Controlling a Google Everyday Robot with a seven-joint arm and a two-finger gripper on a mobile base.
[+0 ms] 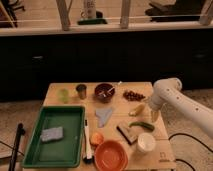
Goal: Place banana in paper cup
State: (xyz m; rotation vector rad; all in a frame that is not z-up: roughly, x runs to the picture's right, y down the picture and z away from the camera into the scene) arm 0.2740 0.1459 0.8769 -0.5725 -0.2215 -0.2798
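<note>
The small pale yellow banana (137, 109) lies on the wooden table (165, 150), right of the middle. The white paper cup (146, 142) stands upright near the front right corner, in front of the banana. My gripper (154, 116) hangs from the white arm (172, 96) that reaches in from the right. It is low over the table, just right of the banana and behind the cup. A dark green curved vegetable (141, 125) lies between the banana and the cup.
An orange bowl (110, 154) sits front centre and a green tray (55, 135) with a grey sponge (52, 133) at the left. At the back stand a light-green cup (63, 94), metal cup (81, 91), dark bowl (104, 92) and red fruit (132, 95). A grey cloth (104, 116) and brown block (127, 131) lie mid-table.
</note>
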